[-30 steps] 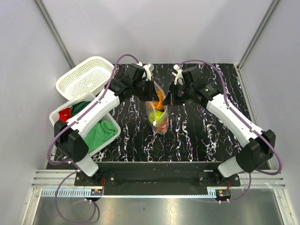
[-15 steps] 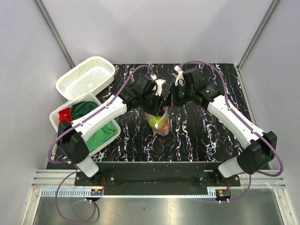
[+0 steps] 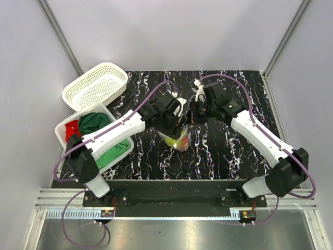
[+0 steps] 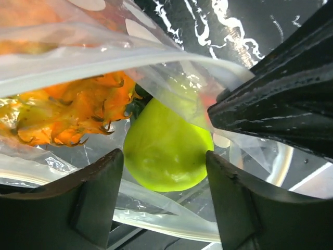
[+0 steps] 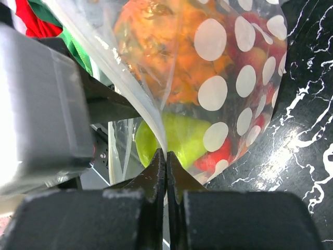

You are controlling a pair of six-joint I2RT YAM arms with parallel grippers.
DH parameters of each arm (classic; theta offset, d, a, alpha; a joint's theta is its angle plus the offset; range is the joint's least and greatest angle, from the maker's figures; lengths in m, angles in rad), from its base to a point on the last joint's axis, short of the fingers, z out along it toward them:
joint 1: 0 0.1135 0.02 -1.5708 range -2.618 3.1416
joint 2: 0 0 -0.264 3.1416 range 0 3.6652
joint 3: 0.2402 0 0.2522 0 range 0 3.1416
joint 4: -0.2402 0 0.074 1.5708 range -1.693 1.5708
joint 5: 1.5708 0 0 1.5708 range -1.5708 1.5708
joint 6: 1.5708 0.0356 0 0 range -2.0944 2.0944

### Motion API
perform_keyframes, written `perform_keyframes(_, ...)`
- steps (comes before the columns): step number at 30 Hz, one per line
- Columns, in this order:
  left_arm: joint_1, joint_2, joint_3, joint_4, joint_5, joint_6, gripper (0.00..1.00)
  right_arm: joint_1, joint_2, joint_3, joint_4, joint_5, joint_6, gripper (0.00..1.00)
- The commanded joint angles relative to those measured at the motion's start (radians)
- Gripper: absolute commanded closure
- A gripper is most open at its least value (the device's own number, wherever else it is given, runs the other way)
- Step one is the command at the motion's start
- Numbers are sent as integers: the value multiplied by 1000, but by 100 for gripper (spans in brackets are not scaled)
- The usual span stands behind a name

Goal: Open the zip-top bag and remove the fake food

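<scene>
The zip-top bag (image 3: 180, 140), clear with white dots, stands bunched on the black marbled table with its mouth pulled open. My right gripper (image 5: 166, 155) is shut on the bag's rim strip (image 5: 136, 91) and holds that side up. My left gripper (image 4: 165, 174) is open inside the mouth. Its two fingers (image 4: 96, 195) flank the yellow-green pear (image 4: 167, 153). The orange bumpy piece (image 4: 67, 107) lies just behind the pear. A red fruit (image 5: 217, 156) shows through the dotted wall (image 5: 244, 78) beside the pear (image 5: 183, 136). In the top view the left gripper (image 3: 174, 126) covers most of the food.
A white perforated basket (image 3: 96, 86) sits at the back left. A white bin (image 3: 61, 126) nearer the left edge holds green cloths (image 3: 112, 147) and a red cloth (image 3: 71, 127). Both arms meet over the table's middle, their wrists close together above the bag.
My left gripper has opened, moved back toward me from the bag's left rim and pushed down into the mouth. The bag has sagged lower. The right gripper keeps its hold.
</scene>
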Motion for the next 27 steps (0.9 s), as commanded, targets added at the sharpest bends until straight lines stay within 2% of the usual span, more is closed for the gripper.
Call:
perform_keyframes(1, -14, 4, -52, 6, -33, -14, 23, 2, -43, -9, 34, -15, 14, 100)
perform_keyframes(5, -16, 12, -89, 38, 4, -20, 13, 2, -48, -17, 34, -13, 11, 100)
perform_keyframes(10, -17, 9, -132, 86, -45, -32, 15, 2, -63, -32, 37, -9, 14, 100)
perform_keyframes(13, -16, 4, -141, 123, -49, -37, 25, 2, -71, -47, 39, -7, 14, 100)
perform_keyframes(14, -16, 3, -138, 126, -48, -35, 32, 2, -72, -55, 39, -5, 14, 100)
perform_keyframes(15, -16, 1, -135, 129, -48, -34, 45, 2, -77, -58, 40, -2, 12, 100)
perform_keyframes(18, -16, -29, -115, 129, -48, -32, 65, 2, -83, -66, 40, 1, 9, 100)
perform_keyframes(21, -16, -69, -95, 124, -48, -35, 75, 2, -88, -69, 44, 10, 6, 100)
perform_keyframes(25, -16, -134, -69, 114, -69, -46, 100, 0, -85, -78, 45, 25, -8, 100)
perform_keyframes(27, -17, -181, -77, 117, -100, -54, 100, 2, -88, -87, 48, 44, -9, 100)
